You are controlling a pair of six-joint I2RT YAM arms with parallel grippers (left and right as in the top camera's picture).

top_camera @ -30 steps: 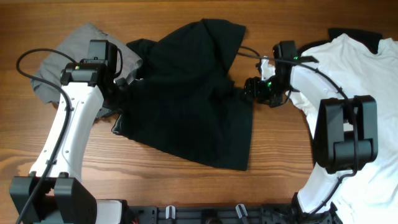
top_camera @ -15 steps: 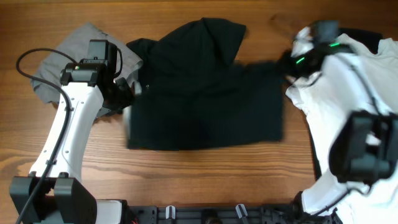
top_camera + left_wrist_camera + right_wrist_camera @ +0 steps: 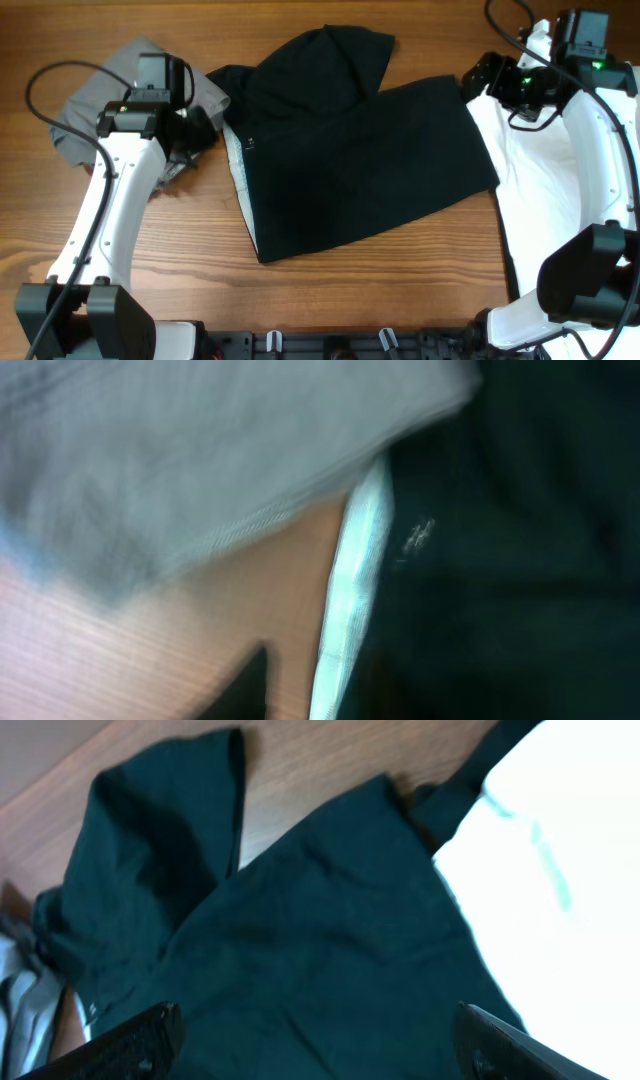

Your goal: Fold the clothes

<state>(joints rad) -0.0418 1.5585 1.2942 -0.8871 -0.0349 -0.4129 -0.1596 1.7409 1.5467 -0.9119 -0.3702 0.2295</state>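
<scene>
- Right pincer (image 3: 325, 1042): released, its two tips standing wide apart at the lower corners of the wrist view with nothing between them. Seen from overhead, it hangs at the far right corner of the black T-shirt (image 3: 360, 170).
- Left pincer (image 3: 200, 128): set at the near-left edge of the same shirt, just beside the grey trousers (image 3: 75, 125). Its wrist view is too blurred to tell whether it is clenched or released.
- Black T-shirt: spread mid-desk and partly doubled over, with one sleeve turned up toward the far edge. A pale band (image 3: 355, 560) shows along its left side.
- Handling, as a judgement: the cloth is soft, light and limp. It would sag from any single hold and drag across the desk (image 3: 350, 290) rather than slide. Two corners of one edge, one per pincer, look like the best places to pinch it.
- White T-shirt (image 3: 530, 170): lies at the right, and its left edge meets the black shirt's right edge, so a low pinch there could catch both garments.
- Grey trousers: bunched at the far left, partly under the left arm.
</scene>
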